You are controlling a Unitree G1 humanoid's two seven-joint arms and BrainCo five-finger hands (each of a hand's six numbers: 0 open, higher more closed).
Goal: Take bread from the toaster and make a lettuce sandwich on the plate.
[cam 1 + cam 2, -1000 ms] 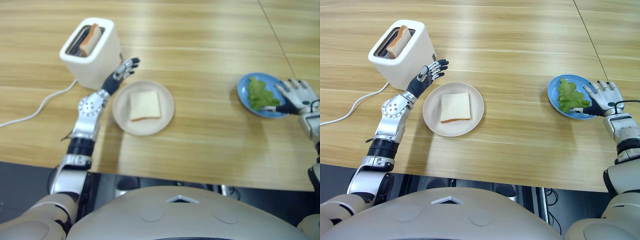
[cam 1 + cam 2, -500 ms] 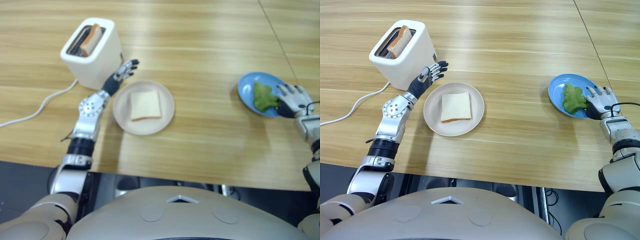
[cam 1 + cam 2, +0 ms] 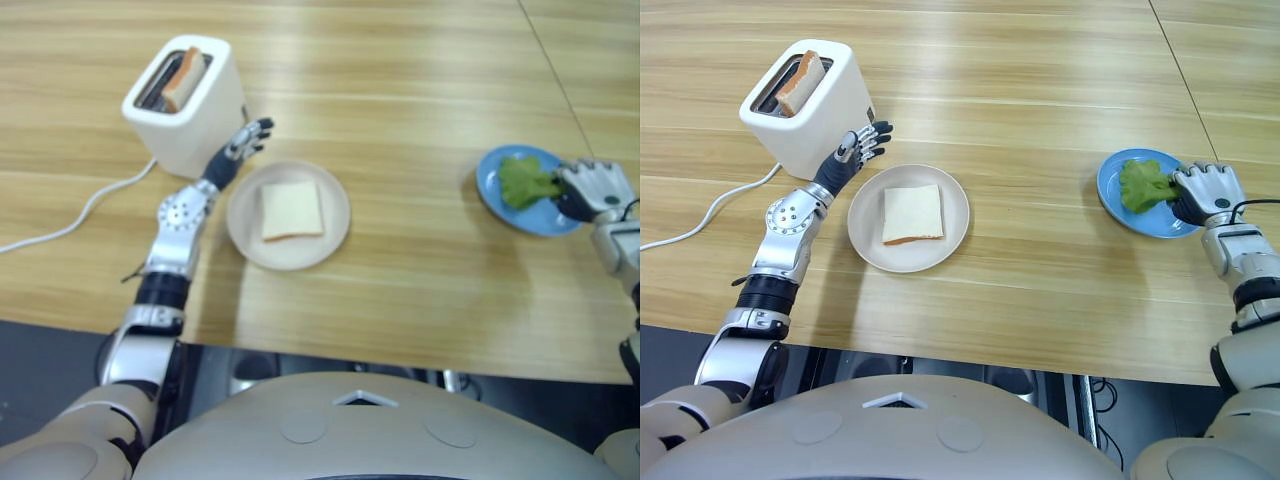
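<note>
Pale wooden table (image 3: pixel 1040 90) of long-grained planks, with dark floor below its near edge. Upper left: a boxy white toaster (image 3: pixel 812 115) with rounded corners, a browned bread slice (image 3: pixel 800 82) upright in its slot, and a white cord (image 3: pixel 700 222) trailing left. The left hand (image 3: pixel 855 150), fingers straight and empty, lies between the toaster and a round cream plate (image 3: pixel 956 215) bearing a square white slice (image 3: pixel 912 214). Right: a smooth blue plate (image 3: pixel 1150 219), where the right hand (image 3: pixel 1208 192) is curled onto crinkled lettuce (image 3: pixel 1143 185).

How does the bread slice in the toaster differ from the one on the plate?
The toaster slice stands on edge in the toaster; the plate slice lies flat on the beige plate. The toaster slice looks browner; the plate slice shows a pale face. Both are single slices.
</note>
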